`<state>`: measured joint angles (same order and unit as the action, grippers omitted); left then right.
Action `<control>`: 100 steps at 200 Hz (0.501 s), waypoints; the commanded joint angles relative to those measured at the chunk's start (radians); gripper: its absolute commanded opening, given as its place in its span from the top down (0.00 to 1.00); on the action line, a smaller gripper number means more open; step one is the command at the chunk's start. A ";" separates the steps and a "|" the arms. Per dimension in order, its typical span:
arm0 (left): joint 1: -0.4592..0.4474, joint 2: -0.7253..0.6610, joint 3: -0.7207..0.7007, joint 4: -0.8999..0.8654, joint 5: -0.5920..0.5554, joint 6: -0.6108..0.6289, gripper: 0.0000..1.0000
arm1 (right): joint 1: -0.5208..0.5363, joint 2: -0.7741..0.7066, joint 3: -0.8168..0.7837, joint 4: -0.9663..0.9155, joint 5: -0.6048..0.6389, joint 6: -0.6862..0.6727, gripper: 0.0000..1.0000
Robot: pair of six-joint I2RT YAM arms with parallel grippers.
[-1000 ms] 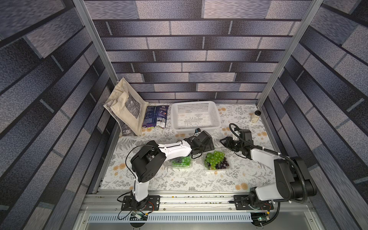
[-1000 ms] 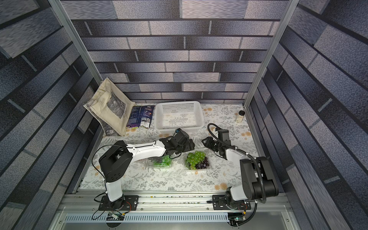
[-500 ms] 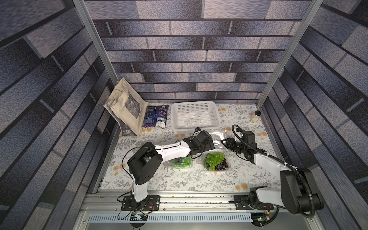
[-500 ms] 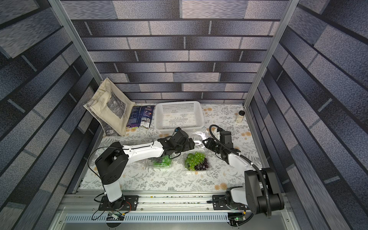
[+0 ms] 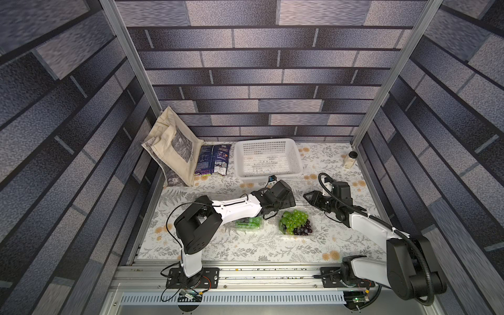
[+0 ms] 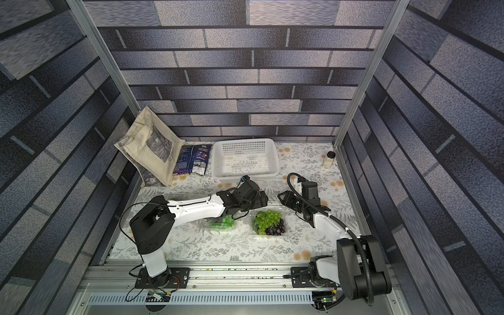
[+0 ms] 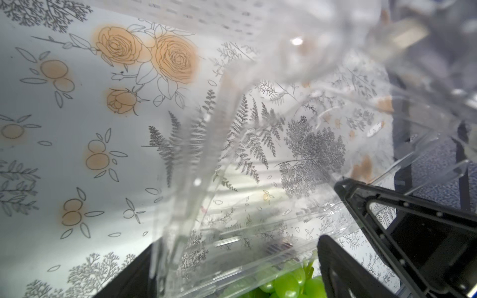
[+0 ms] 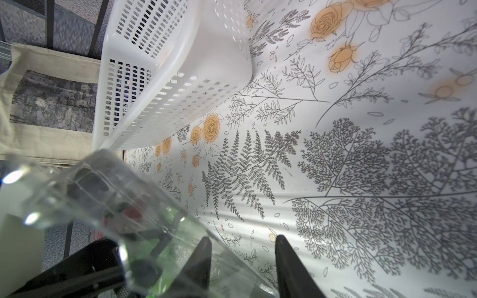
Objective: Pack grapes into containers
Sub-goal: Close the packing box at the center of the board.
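Note:
A clear container (image 5: 297, 236) holds a bunch of green grapes (image 5: 294, 218) and dark purple grapes (image 5: 303, 230). Its see-through lid (image 7: 296, 160) stands tilted up at the back, between my two grippers. My left gripper (image 7: 237, 247) is open wide, with the lid's lower part and the green grapes (image 7: 286, 283) between its fingers. Facing it, my right gripper (image 8: 242, 238) is open, and the lid's edge (image 8: 165, 232) lies across one finger. A second container (image 5: 249, 222) of green grapes lies under my left arm.
A white perforated basket (image 5: 268, 158) stands just behind the grippers. A cloth tote bag (image 5: 174, 150) and a dark snack packet (image 5: 214, 163) lie at the back left. A small jar (image 5: 350, 159) stands at the back right by the frame post.
My right arm has shifted its elbow outward while its gripper stayed beside the container. The clear lid now shows raised between the grippers. The left arm has hardly moved.

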<state>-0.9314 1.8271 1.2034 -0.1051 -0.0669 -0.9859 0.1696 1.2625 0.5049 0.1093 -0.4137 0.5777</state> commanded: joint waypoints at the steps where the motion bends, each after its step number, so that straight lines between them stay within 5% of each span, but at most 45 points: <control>1: 0.024 -0.044 0.007 0.014 -0.012 0.039 0.08 | 0.005 0.035 0.055 0.013 -0.022 -0.015 0.58; 100: 0.098 -0.034 0.068 0.008 0.003 0.095 0.07 | 0.005 0.175 0.203 0.115 -0.098 0.021 0.61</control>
<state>-0.8429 1.8267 1.2243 -0.0959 -0.0662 -0.9321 0.1696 1.4151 0.6617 0.1783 -0.4717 0.5884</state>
